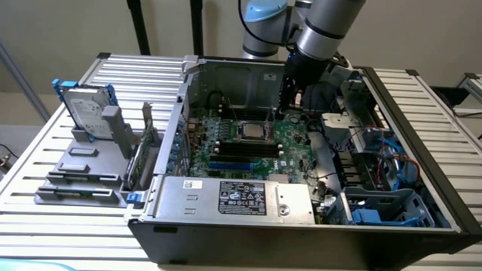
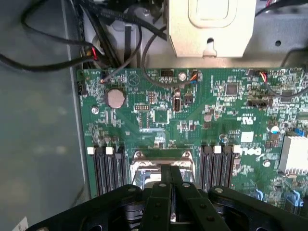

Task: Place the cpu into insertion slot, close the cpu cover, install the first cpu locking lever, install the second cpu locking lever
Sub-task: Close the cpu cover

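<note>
Right now, your gripper (image 2: 171,171) has its jaws pressed together, tips just above the cpu cover (image 2: 159,155); that silver frame lies directly beneath the gripper, between two banks of black memory slots (image 2: 108,168).

The arm (image 1: 331,25) comes down from the top of the exterior view. Its silver tube, with pale blue joint caps, slants toward the exterior view's left. Below the tube, the black wrist (image 1: 303,68) narrows into the gripper (image 1: 280,114), which points steeply downward. In the wrist view, the two black fingers (image 2: 161,192) lie pressed together side by side, closed, with their linkage bars spreading out behind them.
</note>
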